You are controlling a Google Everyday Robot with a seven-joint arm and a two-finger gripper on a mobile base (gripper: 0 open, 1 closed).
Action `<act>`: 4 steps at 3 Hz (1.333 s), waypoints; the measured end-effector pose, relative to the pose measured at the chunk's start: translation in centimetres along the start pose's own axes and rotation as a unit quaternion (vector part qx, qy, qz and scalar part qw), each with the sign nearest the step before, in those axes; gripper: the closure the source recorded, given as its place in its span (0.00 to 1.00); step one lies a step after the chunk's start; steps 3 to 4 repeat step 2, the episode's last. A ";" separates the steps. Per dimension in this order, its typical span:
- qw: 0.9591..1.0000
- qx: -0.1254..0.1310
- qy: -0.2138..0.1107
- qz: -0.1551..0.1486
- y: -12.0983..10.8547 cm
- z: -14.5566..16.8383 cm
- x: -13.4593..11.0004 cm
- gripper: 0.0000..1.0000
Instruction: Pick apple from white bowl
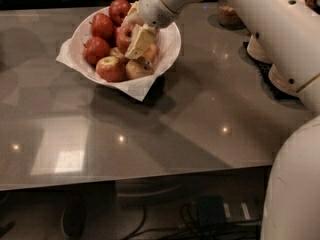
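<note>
The white bowl, lined with white paper whose corners stick out, stands at the back left of the grey table. It holds several red and yellow-red apples. My gripper reaches down into the bowl from the upper right. It sits on the middle of the pile, around a red apple. The other apples lie to its left and in front of it, such as one at the front. The white arm hides the bowl's back right rim.
Stacks of pale paper plates stand at the table's right edge, under the arm. A small brown container stands at the back. The table's front edge runs along the bottom, with cables on the floor beneath.
</note>
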State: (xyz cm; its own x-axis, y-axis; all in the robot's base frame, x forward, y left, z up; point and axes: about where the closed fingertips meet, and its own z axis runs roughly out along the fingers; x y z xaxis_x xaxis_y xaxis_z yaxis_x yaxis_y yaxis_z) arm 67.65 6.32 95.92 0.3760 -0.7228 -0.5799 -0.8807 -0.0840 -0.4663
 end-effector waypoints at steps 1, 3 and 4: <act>1.000 -0.007 -0.005 -0.018 0.0 -3.3 -1.2 1.00; 0.999 -0.010 -0.043 -0.028 0.8 -7.3 -2.6 1.00; 0.999 -0.010 -0.043 -0.028 0.8 -7.3 -2.6 1.00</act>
